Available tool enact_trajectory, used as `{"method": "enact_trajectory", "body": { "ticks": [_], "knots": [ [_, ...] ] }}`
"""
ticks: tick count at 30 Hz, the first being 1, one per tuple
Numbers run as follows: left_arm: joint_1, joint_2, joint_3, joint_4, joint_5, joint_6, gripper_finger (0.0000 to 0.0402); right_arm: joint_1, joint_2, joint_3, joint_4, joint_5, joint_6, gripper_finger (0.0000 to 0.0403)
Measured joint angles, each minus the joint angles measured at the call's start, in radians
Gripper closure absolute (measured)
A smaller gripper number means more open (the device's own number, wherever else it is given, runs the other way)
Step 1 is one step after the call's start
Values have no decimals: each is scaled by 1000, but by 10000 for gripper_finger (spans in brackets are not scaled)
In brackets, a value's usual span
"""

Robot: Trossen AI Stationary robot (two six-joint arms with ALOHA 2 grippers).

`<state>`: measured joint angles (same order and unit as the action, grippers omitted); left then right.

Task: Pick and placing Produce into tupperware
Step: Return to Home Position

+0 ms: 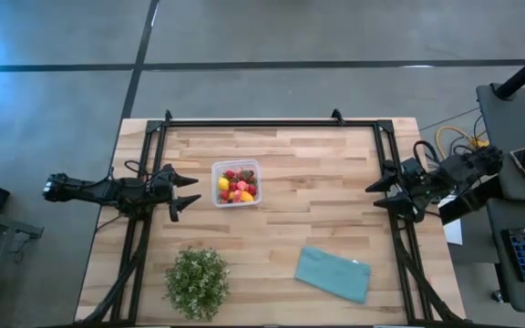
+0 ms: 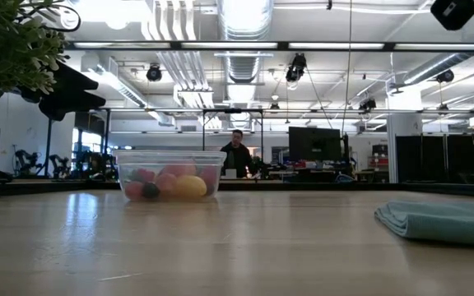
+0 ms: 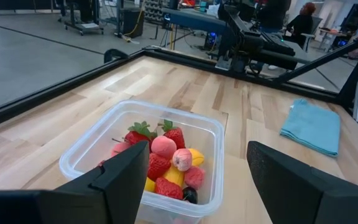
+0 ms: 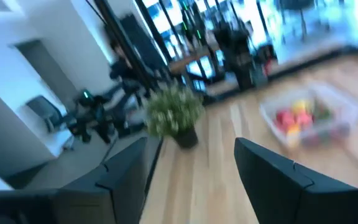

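Note:
The clear square tupperware (image 1: 236,182) stands on the wooden table, left of its middle, and holds the produce (image 1: 236,185): red and pink strawberry-like fruits with yellow pieces among them. The left wrist view looks into the tupperware (image 3: 86,149) and its fruits (image 3: 164,163); the low view shows the tupperware (image 2: 171,175) from the side, and it is blurred in the right wrist view (image 4: 311,115). My left gripper (image 1: 192,190) hovers open just left of the tupperware. My right gripper (image 1: 375,195) is open near the table's right edge. Neither holds anything.
A green leafy potted plant (image 1: 196,281) stands near the table's near-left corner. A folded teal cloth (image 1: 334,272) lies at the near right. A black frame (image 1: 272,123) runs along the table's far edge and sides. People and equipment show in the room beyond.

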<state>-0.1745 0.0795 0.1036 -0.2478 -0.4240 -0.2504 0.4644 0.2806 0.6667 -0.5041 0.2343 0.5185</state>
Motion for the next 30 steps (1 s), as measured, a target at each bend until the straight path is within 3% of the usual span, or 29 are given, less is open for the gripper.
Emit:
{"method": "enact_trajectory", "body": {
  "ticks": [4,11,19,30],
  "knots": [
    [0,1,0,0,0,0,143,0,-43,-57,140,13,-135,174],
    [0,1,0,0,0,0,143,0,-138,-138,150,95,-256,174],
    [0,1,0,0,0,0,143,0,-202,-241,143,98,-218,174],
    [0,3,0,0,0,0,143,0,-187,-341,139,73,-176,174]
  ]
}}
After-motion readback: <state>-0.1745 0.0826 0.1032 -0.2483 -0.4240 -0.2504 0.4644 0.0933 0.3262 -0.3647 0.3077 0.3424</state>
